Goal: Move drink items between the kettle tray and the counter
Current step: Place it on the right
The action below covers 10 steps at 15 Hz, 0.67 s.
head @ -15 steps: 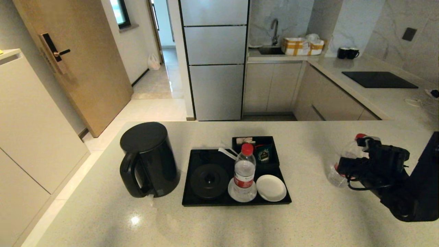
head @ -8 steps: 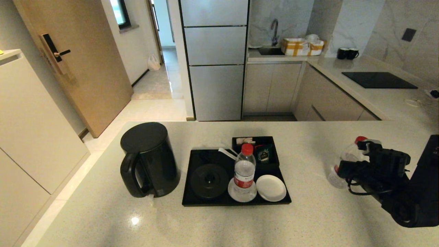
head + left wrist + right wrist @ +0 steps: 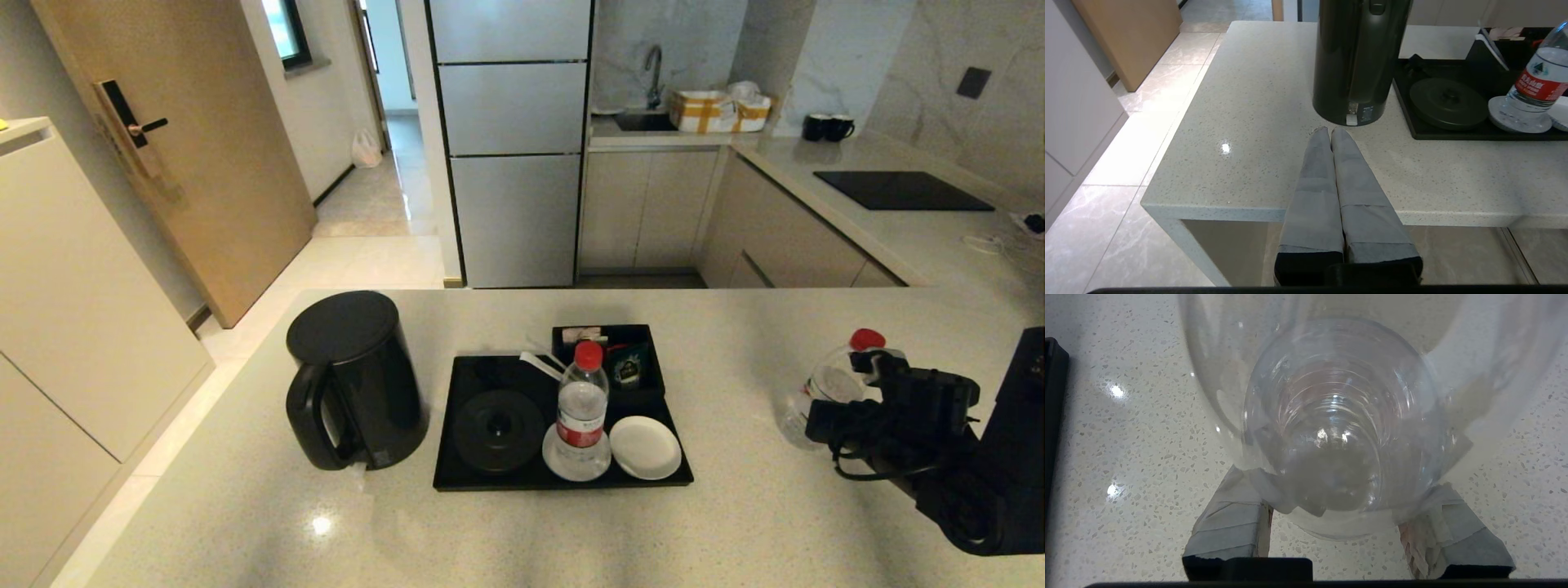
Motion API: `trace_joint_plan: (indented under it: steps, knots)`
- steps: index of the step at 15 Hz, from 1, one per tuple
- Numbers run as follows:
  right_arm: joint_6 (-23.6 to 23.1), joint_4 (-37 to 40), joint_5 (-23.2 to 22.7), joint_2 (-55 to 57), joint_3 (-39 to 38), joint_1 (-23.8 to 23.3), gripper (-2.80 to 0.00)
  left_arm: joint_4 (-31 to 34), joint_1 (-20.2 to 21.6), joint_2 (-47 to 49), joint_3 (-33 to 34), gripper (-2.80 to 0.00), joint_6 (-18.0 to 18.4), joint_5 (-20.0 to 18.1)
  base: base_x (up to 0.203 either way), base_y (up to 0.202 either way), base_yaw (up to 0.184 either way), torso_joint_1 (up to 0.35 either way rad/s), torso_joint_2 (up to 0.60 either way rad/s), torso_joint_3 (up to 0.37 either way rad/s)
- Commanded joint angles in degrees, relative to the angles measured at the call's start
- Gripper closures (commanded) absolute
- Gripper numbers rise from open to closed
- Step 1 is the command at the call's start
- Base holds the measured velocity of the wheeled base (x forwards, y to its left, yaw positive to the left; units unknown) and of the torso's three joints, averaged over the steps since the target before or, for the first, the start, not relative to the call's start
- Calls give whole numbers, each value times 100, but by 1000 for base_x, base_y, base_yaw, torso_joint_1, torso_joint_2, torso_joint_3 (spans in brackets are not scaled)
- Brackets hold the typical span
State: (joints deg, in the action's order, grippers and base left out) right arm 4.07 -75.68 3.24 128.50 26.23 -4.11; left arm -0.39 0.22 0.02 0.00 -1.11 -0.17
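The right arm is seen at the lower right of the head view, reaching in from the frame edge over the counter (image 3: 735,523). The right gripper (image 3: 829,400) is clamped on a tilted bottle (image 3: 820,388), its red cap up and to the right. In the right wrist view the bottle (image 3: 1339,428) fills the frame between the two padded fingers (image 3: 1229,531), which are pressed against its clear sides; whether its base touches the counter cannot be told. Its label is partly hidden behind the gripper. The left gripper (image 3: 1331,132) is held at the counter's near edge, its fingers pressed together and holding nothing. At centre, the tray (image 3: 457,478) carries a second bottle (image 3: 581,412) upright on a coaster, with a sachet (image 3: 629,367) in the box behind it.
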Motion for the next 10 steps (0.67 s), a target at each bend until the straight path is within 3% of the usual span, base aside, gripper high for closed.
trace_joint_plan:
  steps: [1, 3, 4, 10]
  knots:
    - [14, -61, 1, 26, -4, 7, 0, 4, -4, -2, 0, 0, -3, -1, 0, 0, 0, 0, 0, 0]
    - [-10, -61, 16, 49, -28, 7, 0, 4, 4, -2, 6, 0, -3, -1, 0, 0, 0, 0, 0, 0]
    - [-10, -61, 48, 44, -21, 11, -280, 4, -4, -2, 1, 0, -3, -1, 0, 0, 0, 0, 0, 0]
    - [14, -246, -351, -327, -515, 15, -280, -4, -4, -2, 9, 0, -3, -1, 0, 0, 0, 0, 0, 0]
